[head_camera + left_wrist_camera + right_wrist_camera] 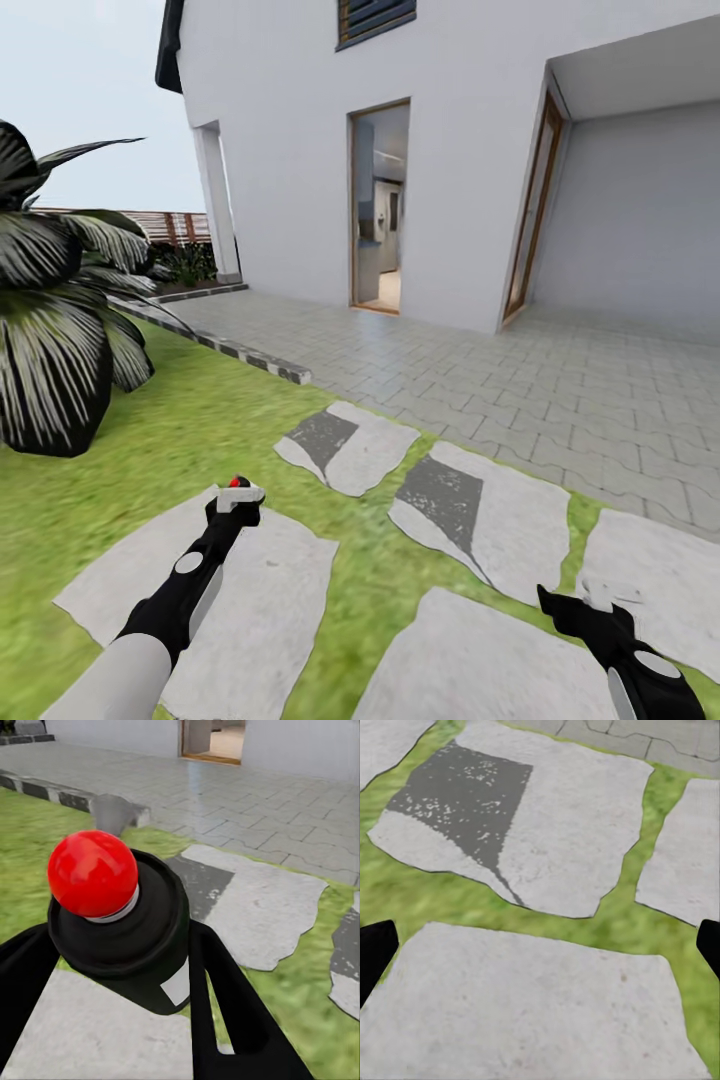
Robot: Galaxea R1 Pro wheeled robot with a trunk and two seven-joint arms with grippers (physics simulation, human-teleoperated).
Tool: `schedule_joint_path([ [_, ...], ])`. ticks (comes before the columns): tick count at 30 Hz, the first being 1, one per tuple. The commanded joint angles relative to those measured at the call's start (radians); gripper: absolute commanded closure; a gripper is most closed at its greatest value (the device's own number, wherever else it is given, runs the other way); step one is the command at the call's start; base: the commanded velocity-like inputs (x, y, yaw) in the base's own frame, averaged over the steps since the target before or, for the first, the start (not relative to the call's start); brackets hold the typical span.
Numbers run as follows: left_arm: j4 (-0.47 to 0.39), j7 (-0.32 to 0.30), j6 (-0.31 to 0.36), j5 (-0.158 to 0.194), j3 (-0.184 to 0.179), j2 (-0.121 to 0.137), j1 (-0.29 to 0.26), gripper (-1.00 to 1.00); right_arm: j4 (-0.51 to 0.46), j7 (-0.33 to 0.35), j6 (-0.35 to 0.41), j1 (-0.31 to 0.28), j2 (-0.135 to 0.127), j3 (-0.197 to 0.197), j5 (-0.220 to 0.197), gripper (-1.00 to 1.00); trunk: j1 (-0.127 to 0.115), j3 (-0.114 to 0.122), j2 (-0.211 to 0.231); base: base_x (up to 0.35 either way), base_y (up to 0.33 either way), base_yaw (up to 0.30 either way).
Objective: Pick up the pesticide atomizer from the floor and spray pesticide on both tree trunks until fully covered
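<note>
A white house (300,150) fills the far side of the head view, with an open doorway (380,210) near its middle and a recessed porch to the right. Grey stone paving (560,390) runs along the foot of its walls, edged at the left by a low kerb of dark and light blocks (245,355). Nearer lies the lawn (170,440), bright green grass broken by large pale stepping stones (480,510), two of them carrying dark grey patches. At the far left a slatted wooden fence (165,225) shows beyond the house corner, and a big plant with broad striped leaves (55,310) stands on the grass at the left edge.

The left arm reaches forward at the near left over a stepping stone. The left gripper (234,503) is clamped on the pesticide atomizer (124,922): in the left wrist view the dark round body sits between the two black fingers (225,1005), touching both, with its red tip (92,874) pointing up and clear of them. In the head view the red tip (237,482) shows just above the gripper.

The right gripper (580,605) hangs at the near right above a stepping stone, its fingers spread wide with nothing between them; the right wrist view shows one black fingertip (375,952) at each side edge.
</note>
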Motion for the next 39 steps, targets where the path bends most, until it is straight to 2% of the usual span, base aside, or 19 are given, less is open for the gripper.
schedule_joint_path([
  [1, 0.001, -0.008, -0.004, -0.006, 0.007, -0.001, -0.001, 1.0, -0.002, 0.002, 0.006, 0.0, 0.0, -0.001, -0.003, -1.0, 0.0, 0.0, 0.0, 0.007, 0.303, 0.206],
  [13, 0.0, -0.008, -0.004, -0.006, 0.007, -0.001, -0.001, 1.0, -0.002, 0.002, 0.006, 0.0, 0.0, -0.001, -0.003, -1.0, 0.0, 0.013, 0.0, 0.001, 0.309, 0.199],
  [24, 0.0, -0.008, -0.004, -0.005, 0.008, -0.001, -0.001, 1.0, -0.002, 0.002, 0.006, 0.0, 0.0, -0.001, -0.003, -1.0, 0.0, 0.015, 0.0, 0.0, 0.31, 0.042],
  [39, 0.0, -0.008, -0.004, -0.005, 0.008, -0.001, -0.001, 1.0, -0.002, 0.002, 0.006, 0.0, 0.0, -0.001, -0.002, -1.0, 0.0, 0.026, 0.0, 0.0, 0.31, 0.195],
])
